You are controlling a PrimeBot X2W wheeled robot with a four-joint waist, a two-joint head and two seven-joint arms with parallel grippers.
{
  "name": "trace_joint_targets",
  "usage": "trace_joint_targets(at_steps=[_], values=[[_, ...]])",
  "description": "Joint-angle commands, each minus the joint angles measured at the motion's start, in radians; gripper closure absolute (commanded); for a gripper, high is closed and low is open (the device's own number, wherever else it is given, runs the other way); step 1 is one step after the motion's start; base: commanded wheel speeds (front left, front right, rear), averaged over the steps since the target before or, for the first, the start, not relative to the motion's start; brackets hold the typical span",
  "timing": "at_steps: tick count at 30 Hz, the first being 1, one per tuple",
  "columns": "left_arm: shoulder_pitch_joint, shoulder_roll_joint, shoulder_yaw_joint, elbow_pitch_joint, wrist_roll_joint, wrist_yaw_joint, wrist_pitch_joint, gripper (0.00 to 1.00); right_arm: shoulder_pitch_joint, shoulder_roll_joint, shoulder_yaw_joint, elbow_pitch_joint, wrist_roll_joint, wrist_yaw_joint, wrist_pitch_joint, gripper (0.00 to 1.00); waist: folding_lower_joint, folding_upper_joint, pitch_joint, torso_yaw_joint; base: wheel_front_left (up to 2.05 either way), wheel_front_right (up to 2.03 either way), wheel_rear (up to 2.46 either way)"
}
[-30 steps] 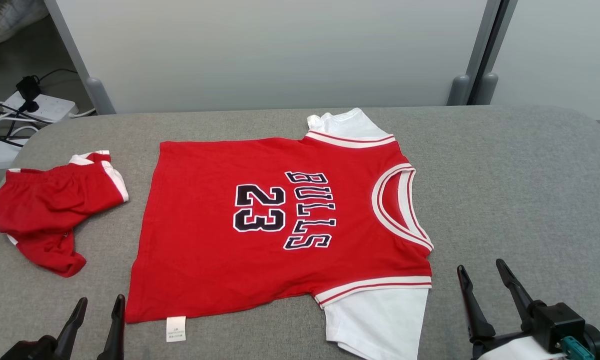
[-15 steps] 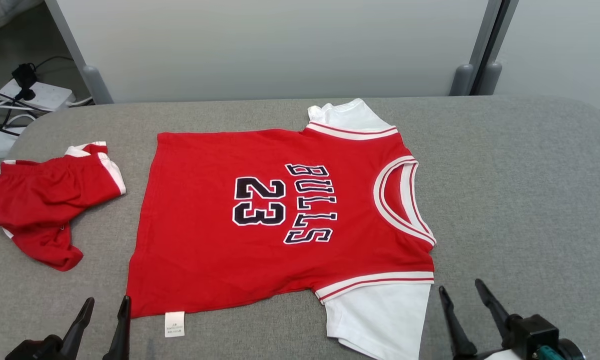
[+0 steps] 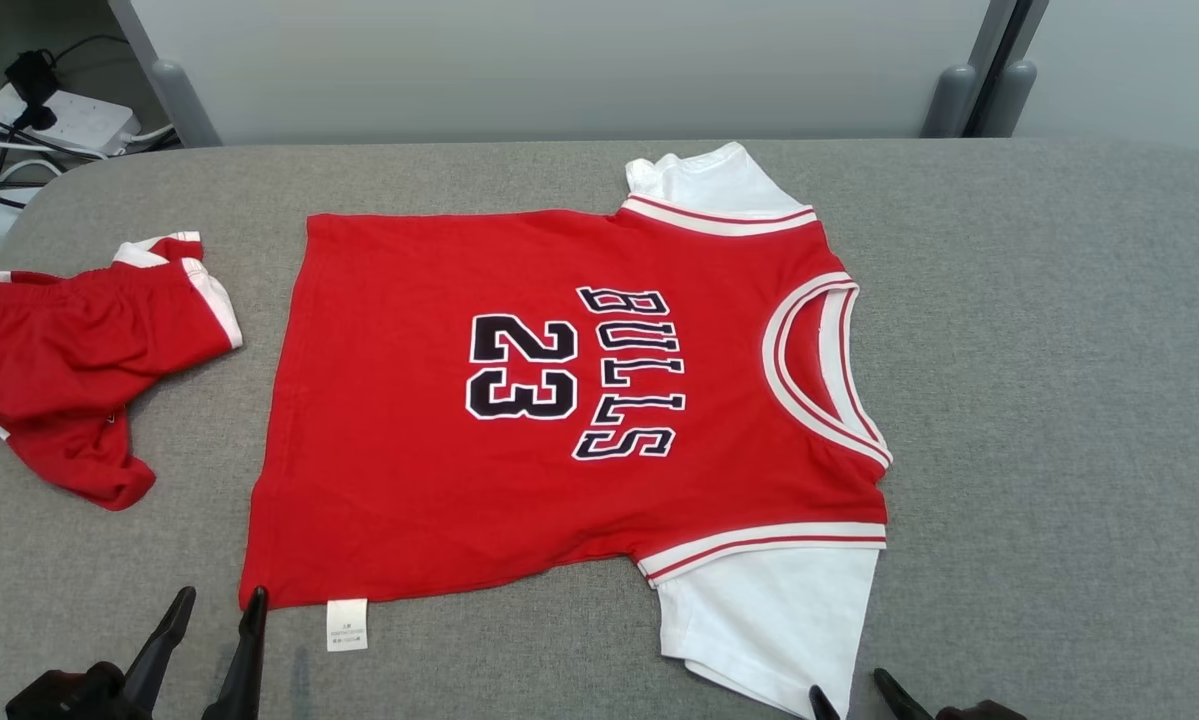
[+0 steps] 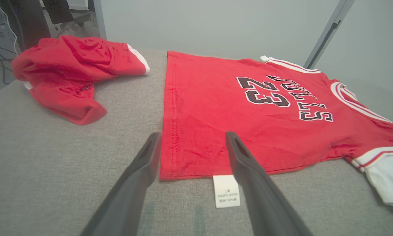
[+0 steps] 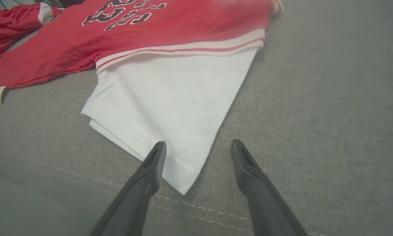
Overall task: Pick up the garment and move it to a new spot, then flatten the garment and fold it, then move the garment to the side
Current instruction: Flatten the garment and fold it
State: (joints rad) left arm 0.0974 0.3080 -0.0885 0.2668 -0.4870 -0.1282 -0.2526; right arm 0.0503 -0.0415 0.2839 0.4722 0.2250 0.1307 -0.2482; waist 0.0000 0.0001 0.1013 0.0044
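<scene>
The garment (image 3: 559,400) is a red jersey with white sleeves, "BULLS 23" on it, spread flat on the grey padded table (image 3: 1059,400). My left gripper (image 3: 221,595) is open at the near left, its fingertips at the jersey's near hem corner beside the white label (image 3: 347,624). In the left wrist view the left gripper (image 4: 193,134) straddles that corner of the garment (image 4: 248,108) with nothing held. My right gripper (image 3: 847,685) is open at the bottom edge. In the right wrist view the right gripper (image 5: 199,142) stands around the tip of the white sleeve (image 5: 176,98).
Crumpled red shorts (image 3: 69,370) with white trim lie at the table's left, also red shorts (image 4: 75,75) in the left wrist view. A power strip and cables (image 3: 49,110) sit on the floor at the far left. Grey partition panels (image 3: 559,60) stand behind the table.
The head camera has tilted down, shifting the whole picture up. My right gripper has moved left and nearer, to the white sleeve's tip. The left gripper has lowered over the hem corner, still open.
</scene>
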Motion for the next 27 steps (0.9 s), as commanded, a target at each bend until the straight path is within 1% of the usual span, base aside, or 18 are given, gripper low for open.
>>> trace_joint_targets(at_steps=[1,9,10,11,13,15,20,22,23,24,26,27], values=[[-0.042,0.031,0.028,-0.025,-0.015,-0.003,-0.009,0.00,-0.030,-0.009,0.039,-0.004,0.018,0.000,-0.013,0.00,0.0000,-0.0001,0.007,0.003,0.00,0.00,0.00],[-0.051,0.050,0.010,-0.033,-0.031,-0.003,-0.009,0.00,-0.083,-0.009,0.058,0.034,0.030,0.000,-0.013,0.00,0.0000,-0.0001,0.026,0.013,0.00,0.00,0.00],[-0.055,0.054,0.004,-0.034,-0.034,-0.003,-0.009,0.00,-0.091,-0.009,0.065,0.055,0.032,0.000,-0.013,0.09,0.0000,-0.0001,0.030,0.020,0.00,0.00,0.00],[-0.057,0.055,0.002,-0.035,-0.035,-0.003,-0.009,0.00,-0.094,-0.009,0.068,0.062,0.034,0.000,-0.013,0.11,0.0000,-0.0001,0.032,0.023,0.00,0.00,0.00],[-0.059,0.058,-0.003,-0.036,-0.037,-0.003,-0.009,0.00,-0.093,-0.009,0.074,0.076,0.040,0.000,-0.013,0.11,0.0000,-0.0001,0.033,0.029,0.00,0.00,0.00],[-0.058,0.060,-0.004,-0.038,-0.039,-0.003,-0.009,0.00,-0.090,-0.009,0.073,0.081,0.044,0.000,-0.013,0.14,0.0000,-0.0001,0.033,0.032,0.00,0.00,0.00],[-0.055,0.064,-0.005,-0.038,-0.040,-0.003,-0.009,0.00,-0.071,-0.009,0.070,0.087,0.050,0.000,-0.013,0.14,0.0000,-0.0001,0.031,0.032,0.00,0.00,0.00],[-0.054,0.063,-0.006,-0.037,-0.039,-0.003,-0.009,0.00,-0.063,-0.009,0.069,0.095,0.051,0.000,-0.013,0.16,0.0000,-0.0001,0.028,0.030,0.00,0.00,0.00],[-0.053,0.062,-0.006,-0.037,-0.038,-0.003,-0.009,0.00,-0.059,-0.009,0.070,0.100,0.051,0.000,-0.013,0.29,0.0000,-0.0001,0.026,0.029,0.00,0.00,0.00],[-0.053,0.062,-0.008,-0.037,-0.037,-0.003,-0.009,0.00,-0.057,-0.009,0.071,0.104,0.054,0.000,-0.013,0.55,0.0000,-0.0001,0.024,0.027,0.00,0.00,0.00],[-0.054,0.062,-0.013,-0.040,-0.036,-0.003,-0.009,0.00,-0.054,-0.009,0.079,0.117,0.056,0.000,-0.013,0.96,0.0000,-0.0001,0.023,0.024,0.00,0.00,0.00],[-0.055,0.062,-0.017,-0.042,-0.035,-0.003,-0.009,0.00,-0.054,-0.009,0.079,0.118,0.061,0.000,-0.013,1.00,0.0000,-0.0001,0.023,0.023,0.00,0.00,0.00]])
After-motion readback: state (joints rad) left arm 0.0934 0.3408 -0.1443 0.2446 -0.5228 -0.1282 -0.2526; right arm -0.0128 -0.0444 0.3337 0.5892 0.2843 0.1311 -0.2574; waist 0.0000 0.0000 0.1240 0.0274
